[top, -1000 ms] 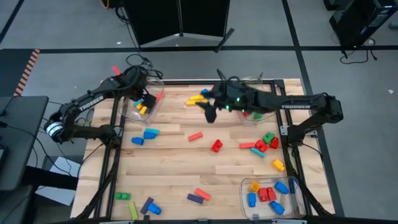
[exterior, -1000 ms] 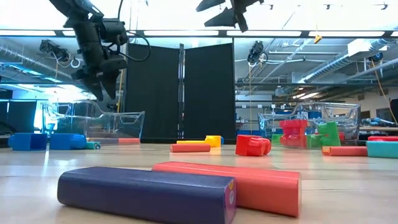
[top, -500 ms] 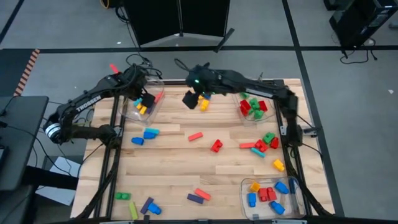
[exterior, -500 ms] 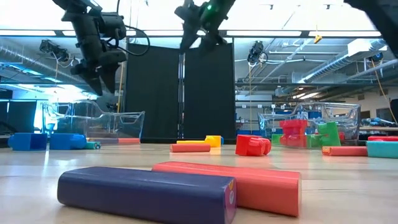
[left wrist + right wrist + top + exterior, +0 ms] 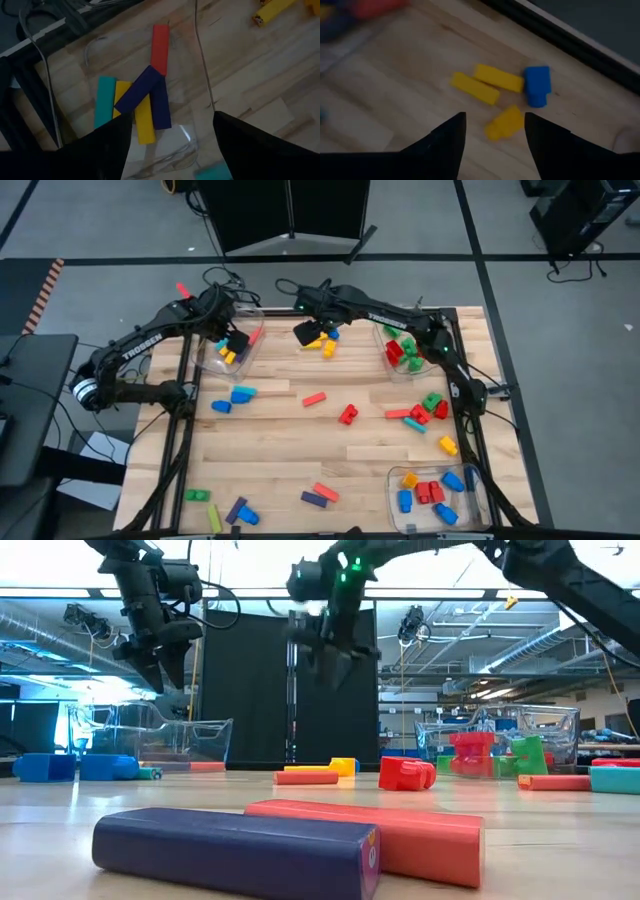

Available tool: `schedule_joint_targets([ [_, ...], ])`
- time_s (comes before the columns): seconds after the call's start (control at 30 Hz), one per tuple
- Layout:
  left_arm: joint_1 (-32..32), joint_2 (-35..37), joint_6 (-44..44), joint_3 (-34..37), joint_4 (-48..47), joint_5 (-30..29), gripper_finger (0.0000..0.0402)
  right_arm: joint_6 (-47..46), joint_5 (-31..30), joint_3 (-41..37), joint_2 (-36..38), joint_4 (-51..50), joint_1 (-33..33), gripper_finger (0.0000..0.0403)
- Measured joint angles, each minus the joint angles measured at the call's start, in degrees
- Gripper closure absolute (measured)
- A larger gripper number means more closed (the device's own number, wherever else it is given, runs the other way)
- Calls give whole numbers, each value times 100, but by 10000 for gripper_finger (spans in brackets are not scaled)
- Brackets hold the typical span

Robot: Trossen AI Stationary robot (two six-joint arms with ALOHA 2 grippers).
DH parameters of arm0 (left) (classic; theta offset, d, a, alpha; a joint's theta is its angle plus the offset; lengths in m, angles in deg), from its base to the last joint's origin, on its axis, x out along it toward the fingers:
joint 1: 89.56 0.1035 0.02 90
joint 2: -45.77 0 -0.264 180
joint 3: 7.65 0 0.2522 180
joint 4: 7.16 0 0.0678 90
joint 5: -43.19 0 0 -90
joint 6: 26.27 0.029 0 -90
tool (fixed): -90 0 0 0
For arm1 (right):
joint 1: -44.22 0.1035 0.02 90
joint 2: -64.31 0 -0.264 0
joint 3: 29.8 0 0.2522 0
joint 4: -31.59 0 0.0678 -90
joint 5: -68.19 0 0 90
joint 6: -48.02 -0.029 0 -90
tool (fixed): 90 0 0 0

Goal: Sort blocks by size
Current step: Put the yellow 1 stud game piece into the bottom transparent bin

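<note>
Right gripper (image 5: 492, 132), fingers spread and empty, hovers above yellow blocks (image 5: 492, 85) and a blue block (image 5: 537, 85) on the worktop (image 5: 280, 450). Left gripper (image 5: 170, 145), fingers spread, hangs over a clear bin (image 5: 215, 360) of long blocks (image 5: 142, 97).

My matt black fingers (image 5: 440, 145) hang above a pale, planked wooden tabletop (image 5: 280, 455) with visible grain. The small coloured plastic blocks (image 5: 492, 85) look smooth; the clear plastic bin (image 5: 195, 100) shines glossy.
</note>
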Motion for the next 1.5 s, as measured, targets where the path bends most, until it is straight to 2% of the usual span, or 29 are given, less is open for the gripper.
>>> schedule_joint_targets([
  [0.23, -110, 14, 144, 0, -3, 17, 117, -804, 211, 0, -347, -297, -317, 189],
  [0.37, -183, 33, 177, 0, 4, 20, 117, -1211, 608, -2, -557, -300, -420, 165],
  [0.67, -186, 37, 517, 0, -1, 28, 117, -1706, 779, -2, -985, -557, -492, 95],
  [0.93, -186, 39, 625, 0, 1, -2, 117, -1850, 924, -20, -1330, -549, -513, 78],
  [1.13, -186, 39, 748, 0, 3, -13, 117, -1787, 842, -31, -1474, -461, -519, 115],
  [1.4, -186, 39, 748, 2, 6, -17, 117, -1520, 841, -24, -1459, -535, -567, 244],
  [1.5, -186, 39, 748, 2, 4, -19, 117, -1302, 975, -24, -1459, -665, -565, 262],
])
